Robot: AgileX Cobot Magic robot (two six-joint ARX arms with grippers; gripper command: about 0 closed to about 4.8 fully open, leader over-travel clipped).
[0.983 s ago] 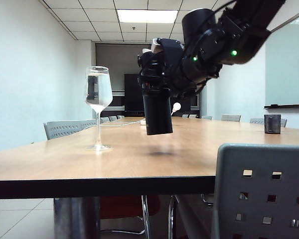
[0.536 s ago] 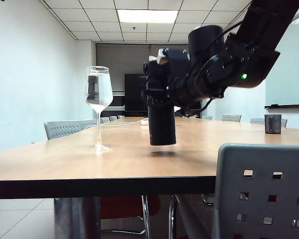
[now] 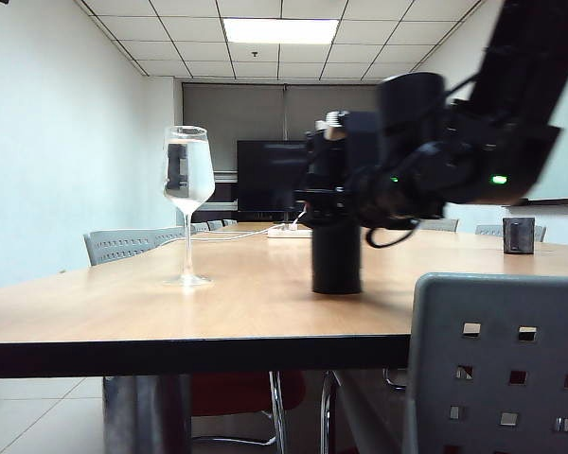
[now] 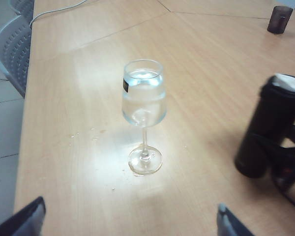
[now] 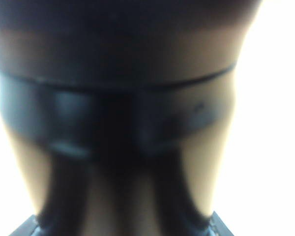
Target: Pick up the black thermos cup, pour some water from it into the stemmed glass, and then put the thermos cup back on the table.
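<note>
One long desk (image 3: 170,312), light wood-grain top with a dark front edge. On it, counted: one stemmed glass, one black flask, one small dark cup, one white block with a cable.

Landmark: the clear stemmed wine glass (image 3: 187,203), upright, narrow bowl partly filled with clear water, a small dark label on the bowl, round foot flat on the desk. A few droplets lie on the wood near its foot in the left wrist view.

One tall matte black cylindrical thermos cup (image 3: 336,255) stands upright to the right of the glass, well apart from it, base on or right at the desk top. A pale patch shows at its lid in the left wrist view (image 4: 268,125).

Right gripper (image 3: 333,194): clamped around the upper part of the thermos cup, arm reaching in from the upper right. The right wrist view is filled with blurred dark flask surface.

Left gripper (image 4: 130,219): only two fingertips show, one fingertip (image 4: 27,216) dark with a grey pad, spread wide with bare desk between them, holding nothing, on the near side of the glass.

One small dark square cup (image 3: 518,235) sits far right of the glass, towards the back. One white block (image 3: 289,232) with a pale cable lies behind the glass.

Grey perforated chairs: one back (image 3: 497,364) in the foreground right of the glass, more along both sides.
</note>
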